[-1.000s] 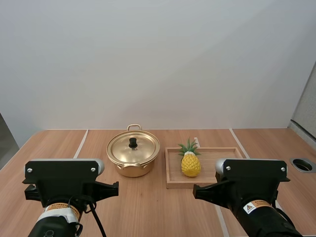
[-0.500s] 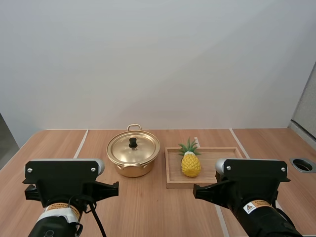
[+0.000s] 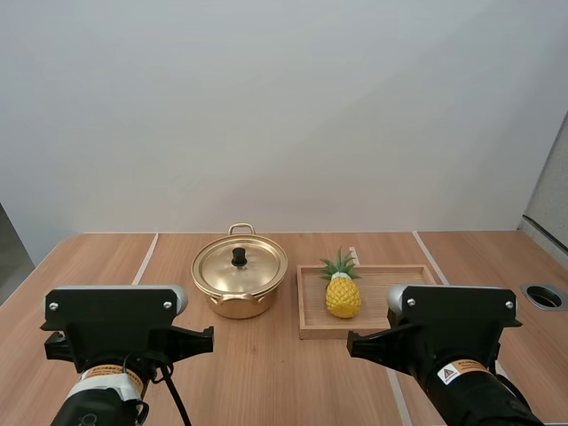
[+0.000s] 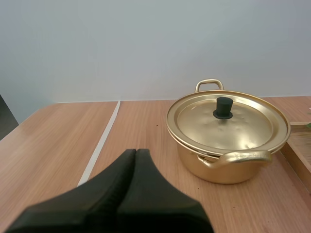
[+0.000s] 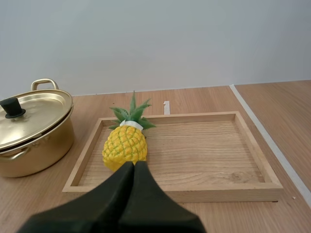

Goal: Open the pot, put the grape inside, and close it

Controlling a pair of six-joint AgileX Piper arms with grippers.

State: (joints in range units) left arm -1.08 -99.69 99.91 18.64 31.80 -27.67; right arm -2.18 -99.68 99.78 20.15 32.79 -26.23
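A gold pot (image 3: 240, 282) stands mid-table with its lid (image 3: 240, 264) on, a black knob (image 3: 239, 256) at the centre. To its right a wooden tray (image 3: 390, 302) holds a yellow pineapple (image 3: 343, 294) with green leaves; I see no grapes. My left gripper (image 4: 136, 154) is shut, its fingers one dark wedge short of the pot (image 4: 227, 141) and to its left. My right gripper (image 5: 134, 166) is shut too, its tip just in front of the pineapple (image 5: 125, 143), near the tray's front rim (image 5: 175, 193).
White tape lines (image 3: 145, 257) cross the wooden table. A round grommet hole (image 3: 544, 296) sits near the right edge. Both arm bases (image 3: 115, 337) stand at the near edge.
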